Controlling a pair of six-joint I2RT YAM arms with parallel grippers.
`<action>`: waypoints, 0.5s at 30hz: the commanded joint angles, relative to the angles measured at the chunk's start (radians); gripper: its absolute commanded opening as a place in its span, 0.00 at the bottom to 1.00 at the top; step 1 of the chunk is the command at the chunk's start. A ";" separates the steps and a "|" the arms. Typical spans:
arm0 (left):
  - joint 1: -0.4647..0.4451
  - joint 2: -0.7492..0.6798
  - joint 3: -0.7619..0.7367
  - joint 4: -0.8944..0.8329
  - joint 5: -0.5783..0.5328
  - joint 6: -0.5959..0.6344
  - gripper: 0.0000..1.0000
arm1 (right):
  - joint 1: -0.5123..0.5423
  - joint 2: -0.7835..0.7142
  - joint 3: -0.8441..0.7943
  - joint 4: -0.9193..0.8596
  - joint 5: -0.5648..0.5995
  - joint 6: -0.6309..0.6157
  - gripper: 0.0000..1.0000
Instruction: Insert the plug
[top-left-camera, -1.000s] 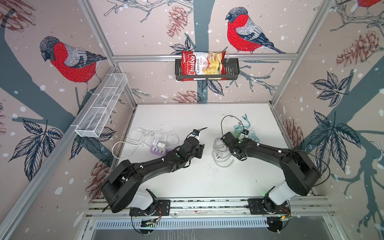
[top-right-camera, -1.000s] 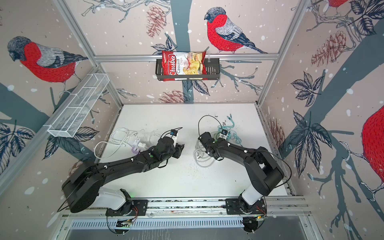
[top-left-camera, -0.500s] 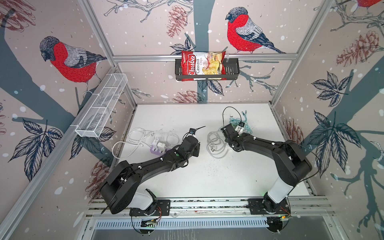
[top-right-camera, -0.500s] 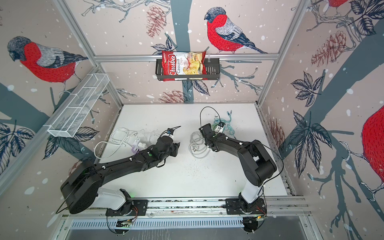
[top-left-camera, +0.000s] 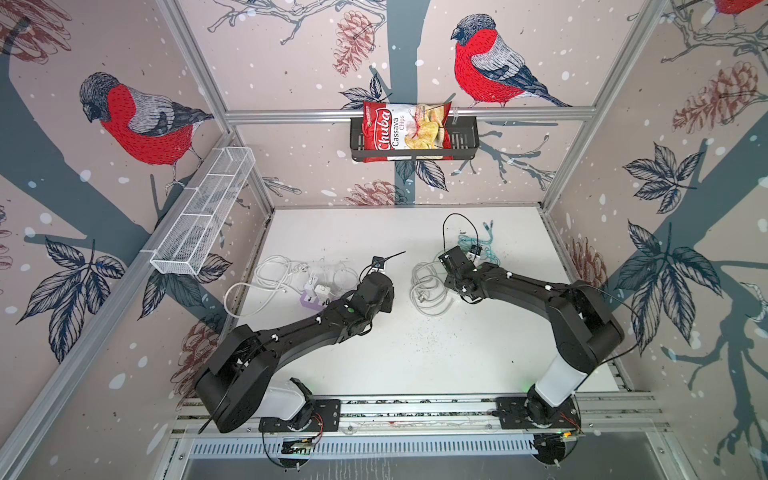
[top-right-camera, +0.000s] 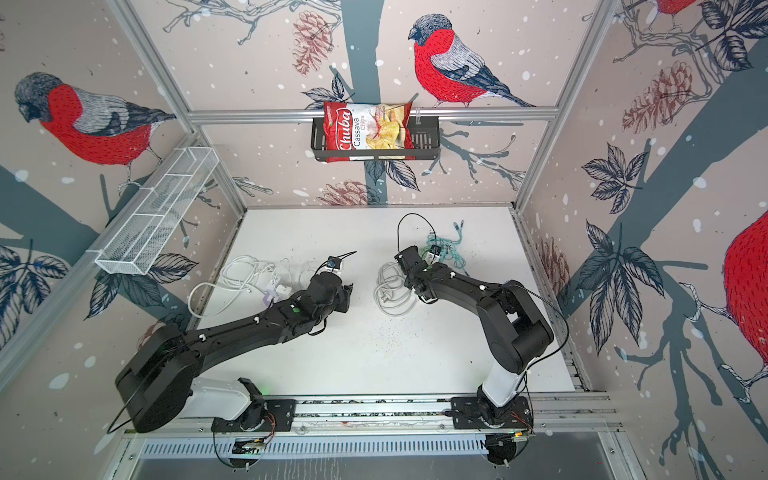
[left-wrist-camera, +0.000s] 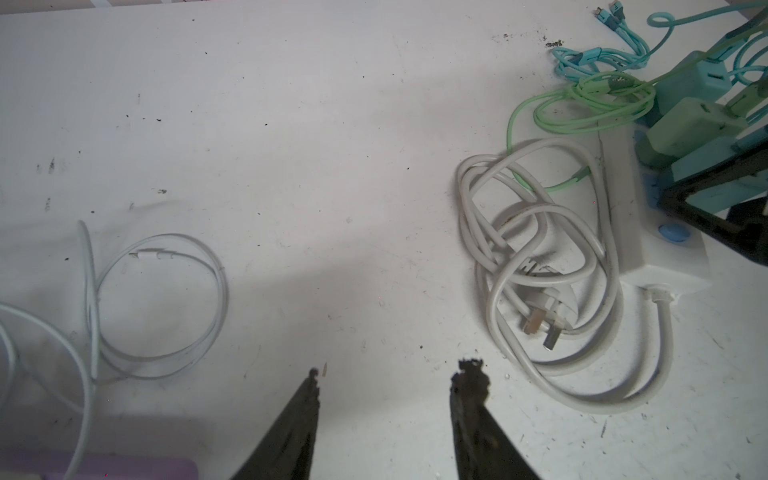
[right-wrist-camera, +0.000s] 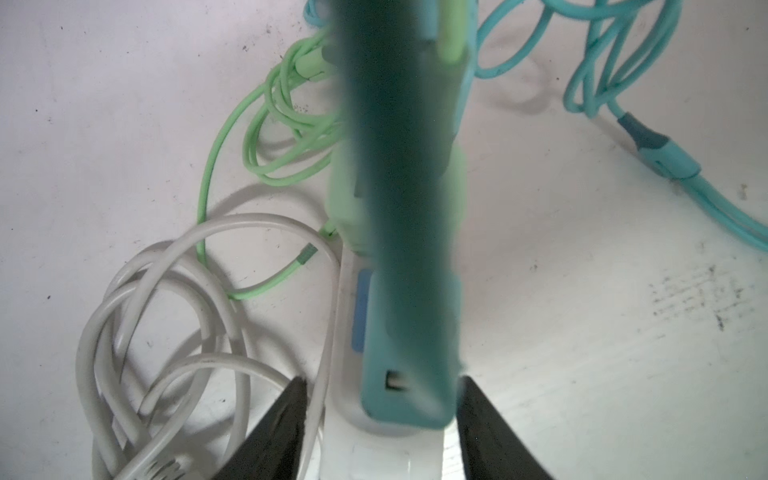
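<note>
In both top views my right pincer (top-left-camera: 453, 261) hides what it works on. Left wrist: left pincer (left-wrist-camera: 395, 374) apart, empty, over bare counter (left-wrist-camera: 291, 145); strip (left-wrist-camera: 631, 216) half covered. Right wrist: jaws apart astride the teal plug (right-wrist-camera: 376, 374) standing on the strip. Blur hides its seating, so I fear pulling back crooked could drag it loose.

We stretch our left arm (top-left-camera: 299, 332) from near left toward the middle, left gripper (left-wrist-camera: 392, 374) parted and empty. Our right arm (top-left-camera: 523, 291) angles inward, right gripper (right-wrist-camera: 380, 382) parted.
</note>
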 joint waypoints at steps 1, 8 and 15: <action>0.006 -0.010 0.003 -0.013 -0.043 0.001 0.54 | 0.013 -0.039 -0.015 -0.056 -0.015 0.009 0.66; 0.125 -0.123 -0.004 -0.014 -0.124 0.027 0.67 | 0.084 -0.308 -0.102 -0.102 0.066 0.020 0.87; 0.235 -0.228 0.008 0.046 -0.266 0.110 0.98 | 0.064 -0.573 -0.125 0.025 0.239 -0.183 0.99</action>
